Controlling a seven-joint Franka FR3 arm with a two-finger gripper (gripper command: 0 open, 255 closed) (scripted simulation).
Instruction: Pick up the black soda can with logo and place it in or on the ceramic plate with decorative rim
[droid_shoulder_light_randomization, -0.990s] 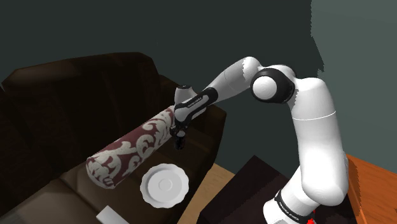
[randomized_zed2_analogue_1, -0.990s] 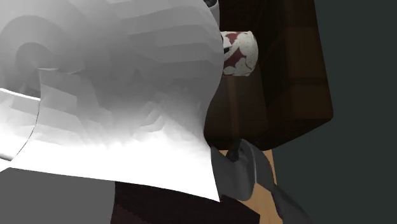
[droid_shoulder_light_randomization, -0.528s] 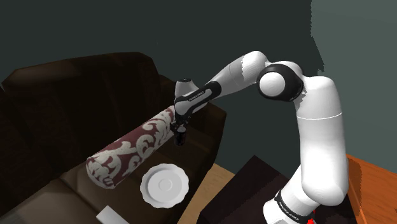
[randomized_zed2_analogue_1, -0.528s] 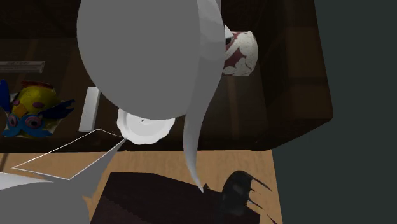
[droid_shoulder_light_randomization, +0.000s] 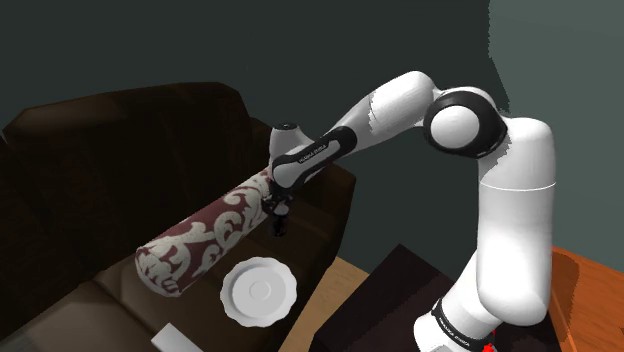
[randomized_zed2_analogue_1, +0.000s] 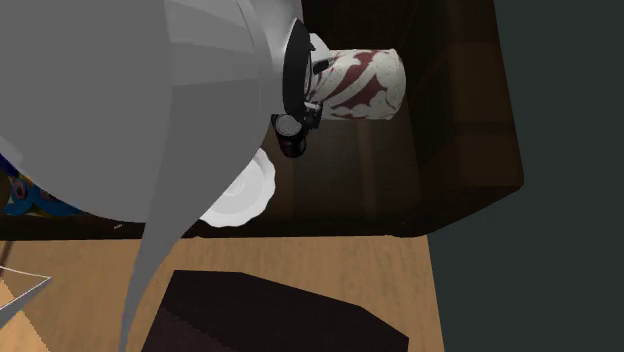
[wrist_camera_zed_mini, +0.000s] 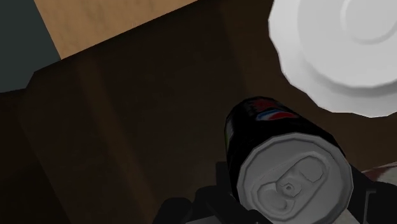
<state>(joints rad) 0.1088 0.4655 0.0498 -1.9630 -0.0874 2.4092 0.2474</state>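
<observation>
Shoulder view: well behind the end effector, looking down. Second exterior view: overhead, hard against the arm, facing down. Wrist view: near, along the end effector. All three share the plate beside it.

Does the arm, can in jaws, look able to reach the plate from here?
Probably yes: the black can hangs above the sofa seat, the plate lies bare close by, and the patterned bolster sits beside it.
</observation>
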